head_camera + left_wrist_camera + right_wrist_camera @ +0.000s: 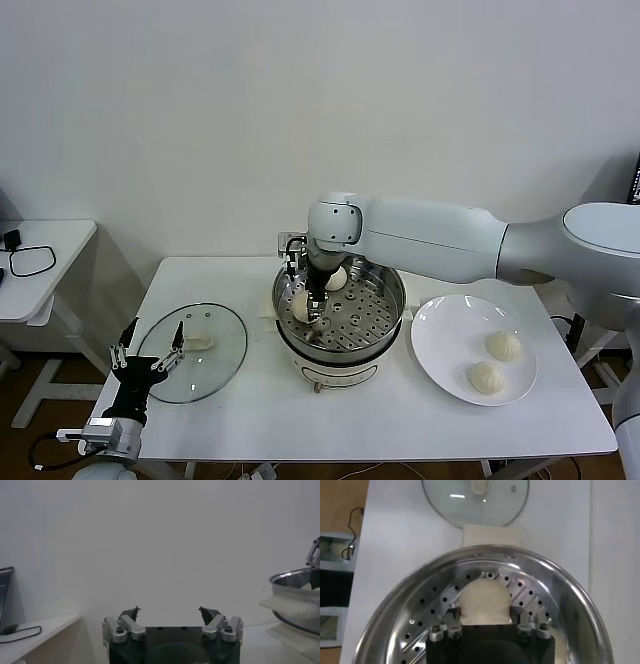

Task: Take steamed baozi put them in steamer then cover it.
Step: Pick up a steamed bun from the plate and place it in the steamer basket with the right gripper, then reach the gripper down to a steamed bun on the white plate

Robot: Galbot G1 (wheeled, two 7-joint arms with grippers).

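A: Where's the right gripper [312, 300] rn?

B: Down inside the steamer [385, 318], over the left part of the perforated floor. A bun [484, 601] sits between its fingers on the floor. Fingers are right beside the bun's sides; can't tell if they grip it or have let go. Looks like the drop-off step.

A: Other baozi?

B: One more bun [337, 278] in the steamer at the far side, just behind the gripper. Two buns [503, 346] [485, 377] wait on the white plate [440, 350], right of the steamer. So approx halfway on loading, imo.

A: Left arm?

B: Parked off the table's near-left corner, left gripper [148, 357] spread wide, holding nothing, hovering by the near-left edge of the glass lid [215, 370]. Lid lies flat on the table, left of the steamer.

A: Next move needs?

B: Right fingers clear of the bun, lift straight up w/o dragging it or clipping the rim, then swing right to the plate. Lid comes last, once all four are in.
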